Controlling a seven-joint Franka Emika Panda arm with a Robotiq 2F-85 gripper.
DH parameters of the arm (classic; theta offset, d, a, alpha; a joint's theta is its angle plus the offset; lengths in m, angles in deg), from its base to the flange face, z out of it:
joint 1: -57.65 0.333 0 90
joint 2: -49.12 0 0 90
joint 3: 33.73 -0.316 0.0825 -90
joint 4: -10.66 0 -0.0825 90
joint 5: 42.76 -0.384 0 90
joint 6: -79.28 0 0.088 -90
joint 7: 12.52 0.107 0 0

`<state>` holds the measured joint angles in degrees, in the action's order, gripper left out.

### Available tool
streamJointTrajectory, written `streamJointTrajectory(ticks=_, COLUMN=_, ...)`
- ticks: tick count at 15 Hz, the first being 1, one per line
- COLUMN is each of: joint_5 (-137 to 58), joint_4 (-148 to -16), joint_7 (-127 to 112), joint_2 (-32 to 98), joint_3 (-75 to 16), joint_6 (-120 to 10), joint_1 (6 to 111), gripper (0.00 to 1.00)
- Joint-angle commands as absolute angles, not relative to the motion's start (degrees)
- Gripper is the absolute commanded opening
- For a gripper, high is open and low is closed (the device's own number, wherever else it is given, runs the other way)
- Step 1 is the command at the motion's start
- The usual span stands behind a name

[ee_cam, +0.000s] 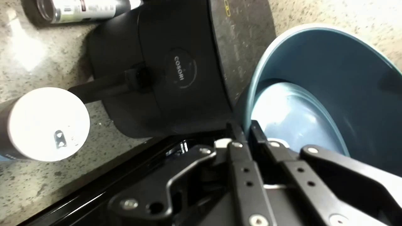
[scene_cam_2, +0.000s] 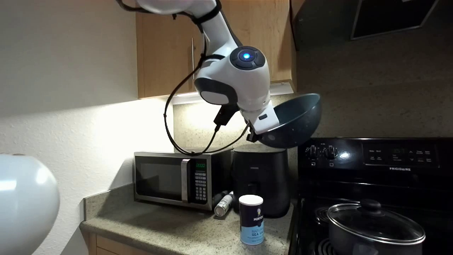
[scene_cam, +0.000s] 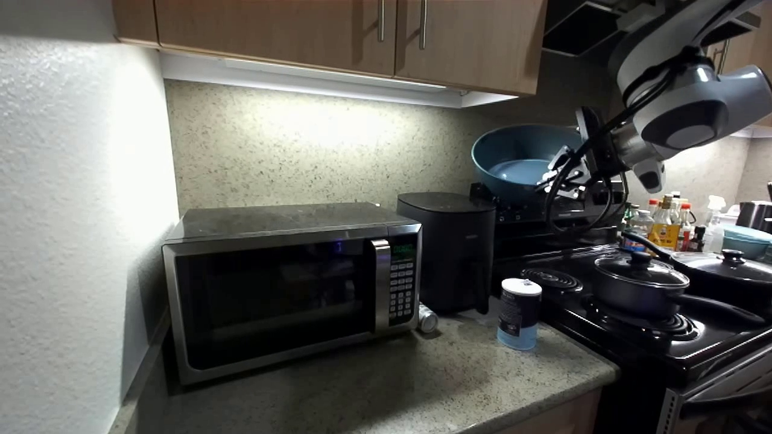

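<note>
Where the rim of the blue bowl [ee_cam: 345,72] passes between the fingers of the gripper [ee_cam: 246,129], the wrist view shows one finger outside the wall and one inside; the claw is narrow, pinching the bowl at a single spot. Beside the rim stands the black air fryer [ee_cam: 163,75], so near that sideways motion is best directed away from it; contact between the two cannot be confirmed.

In an exterior view, the bowl is held aloft near the back, stove-side corner of the counter [scene_cam: 374,386], its base overlapping the back panel of the stove [scene_cam: 566,310] to the eye. Clearance there is uncertain, so a small lift before any travel would be prudent.

In an exterior view, the bowl is tilted, its held side lower than the far rim. A one-point pinch on so broad a vessel will probably allow swivelling; slow wrist turns and gradual levelling should limit slip. The salt canister [scene_cam_2: 251,223] stands upright near the counter's stove-side edge, and the lidded pot [scene_cam_2: 377,226] sits on the stove; both call for a high path. The looped cable [scene_cam_2: 193,153], hanging before the microwave [scene_cam_2: 159,177], should be given slack.
</note>
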<state>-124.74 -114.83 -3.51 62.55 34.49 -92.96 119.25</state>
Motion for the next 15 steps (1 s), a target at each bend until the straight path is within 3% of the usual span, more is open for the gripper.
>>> streamJointTrajectory(ticks=1, joint_5=-125.31, joint_4=-116.35, joint_7=-13.11, joint_2=76.45, joint_3=24.84, joint_6=-97.25, joint_1=114.98, gripper=0.02)
streamJointTrajectory(ticks=2, joint_5=-124.66, joint_4=-117.13, joint_7=-11.92, joint_2=77.36, joint_3=24.81, joint_6=-95.15, joint_1=114.79, gripper=0.02)
streamJointTrajectory(ticks=3, joint_5=-124.75, joint_4=-115.31, joint_7=-7.18, joint_2=70.12, joint_3=27.34, joint_6=-95.20, joint_1=116.19, gripper=0.09)
streamJointTrajectory(ticks=5, joint_5=-124.75, joint_4=-116.82, joint_7=-7.68, joint_2=73.45, joint_3=26.64, joint_6=-95.19, joint_1=115.91, gripper=0.09)
streamJointTrajectory(ticks=6, joint_5=-124.75, joint_4=-117.33, joint_7=-8.17, joint_2=74.39, joint_3=26.64, joint_6=-95.19, joint_1=115.84, gripper=0.02)
streamJointTrajectory(ticks=7, joint_5=-123.10, joint_4=-118.42, joint_7=-7.08, joint_2=74.43, joint_3=26.69, joint_6=-93.38, joint_1=115.67, gripper=0.02)
streamJointTrajectory(ticks=11, joint_5=-115.60, joint_4=-120.67, joint_7=-0.08, joint_2=71.68, joint_3=30.72, joint_6=-80.25, joint_1=116.81, gripper=0.02)
streamJointTrajectory(ticks=14, joint_5=-118.35, joint_4=-119.24, joint_7=1.39, joint_2=63.20, joint_3=29.13, joint_6=-64.46, joint_1=110.52, gripper=0.02)
streamJointTrajectory(ticks=15, joint_5=-115.43, joint_4=-119.03, joint_7=2.24, joint_2=66.06, joint_3=33.49, joint_6=-66.62, joint_1=115.68, gripper=0.02)
